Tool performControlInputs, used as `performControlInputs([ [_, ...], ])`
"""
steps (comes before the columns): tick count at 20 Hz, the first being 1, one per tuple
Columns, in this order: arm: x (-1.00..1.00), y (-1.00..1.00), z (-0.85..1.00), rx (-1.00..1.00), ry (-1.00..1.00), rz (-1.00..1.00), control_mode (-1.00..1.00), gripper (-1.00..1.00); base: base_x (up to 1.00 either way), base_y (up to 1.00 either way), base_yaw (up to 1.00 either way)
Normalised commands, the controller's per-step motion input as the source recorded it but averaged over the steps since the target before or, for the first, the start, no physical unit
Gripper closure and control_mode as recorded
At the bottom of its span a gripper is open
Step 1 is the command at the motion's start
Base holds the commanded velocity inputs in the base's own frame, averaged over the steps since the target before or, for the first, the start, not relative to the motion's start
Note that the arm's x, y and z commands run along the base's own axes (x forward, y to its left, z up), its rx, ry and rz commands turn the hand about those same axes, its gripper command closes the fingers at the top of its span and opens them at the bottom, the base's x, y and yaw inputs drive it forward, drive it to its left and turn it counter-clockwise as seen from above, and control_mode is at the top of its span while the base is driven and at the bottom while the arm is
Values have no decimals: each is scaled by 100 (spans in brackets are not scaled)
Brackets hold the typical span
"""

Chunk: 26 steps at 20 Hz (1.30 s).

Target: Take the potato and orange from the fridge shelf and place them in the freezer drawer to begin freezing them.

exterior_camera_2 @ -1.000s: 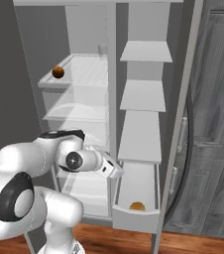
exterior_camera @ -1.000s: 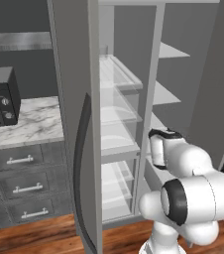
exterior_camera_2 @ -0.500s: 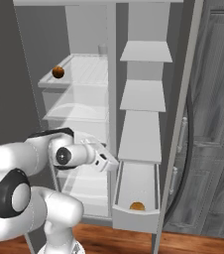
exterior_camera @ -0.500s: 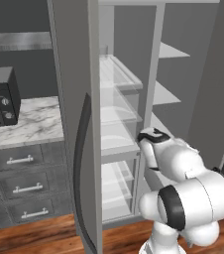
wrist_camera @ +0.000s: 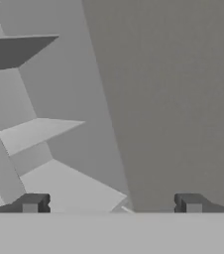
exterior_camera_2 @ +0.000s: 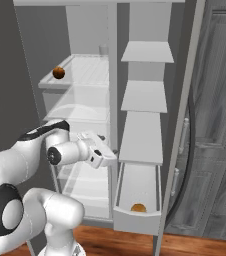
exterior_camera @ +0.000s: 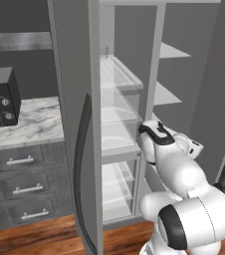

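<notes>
- Gripper (wrist_camera: 111, 203): in the hand view its two dark fingertips stand wide apart with nothing between them, facing the grey inner wall and stepped shelves of the right-hand compartment. In the right base view the hand sits at mid height, just in front of the divider between the two compartments.
- Orange (exterior_camera_2: 58, 73): a round orange-brown ball resting near the left front edge of the upper fridge shelf (exterior_camera_2: 85, 75) in the left compartment.
- Freezer drawer (exterior_camera_2: 137, 217): a light-grey box pulled open at the foot of the right compartment. A small tan-orange lump lies on its floor near the front wall, judged to be the potato (exterior_camera_2: 138, 207), already delivered.
- Governing relation: the orange lies above and to the left of the gripper, well apart from it, on the far side of the divider. The gripper now points the other way, into the right compartment.
- Judgement: the next move calls for swinging the hand up and left across the divider, then reaching in over the shelf lip. The orange is round, so no long axis constrains the approach.
- Risk, as a judgement: clipping the divider or the shelf edge while crossing, or nudging the ball so that it rolls off the front.
- Surroundings: the open fridge door (exterior_camera: 77, 124) in the left base view, with a microwave (exterior_camera: 0, 97) on the marble desk (exterior_camera: 32, 127) beyond it.
</notes>
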Motion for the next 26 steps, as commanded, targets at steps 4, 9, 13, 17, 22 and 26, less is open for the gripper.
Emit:
performControlInputs([
  [4,-10,0,100,0,3,0,-100,-100,0,0,0],
  [9,-3,0,63,0,5,0,-100,-100,0,0,0],
  [13,0,0,0,0,0,0,-100,-100,0,0,0],
  [17,0,0,5,-17,5,-3,-100,-100,0,0,0],
  [22,0,0,32,-41,3,-14,-100,-100,0,0,0],
  [26,0,0,51,-52,4,-23,-100,-100,0,0,0],
])
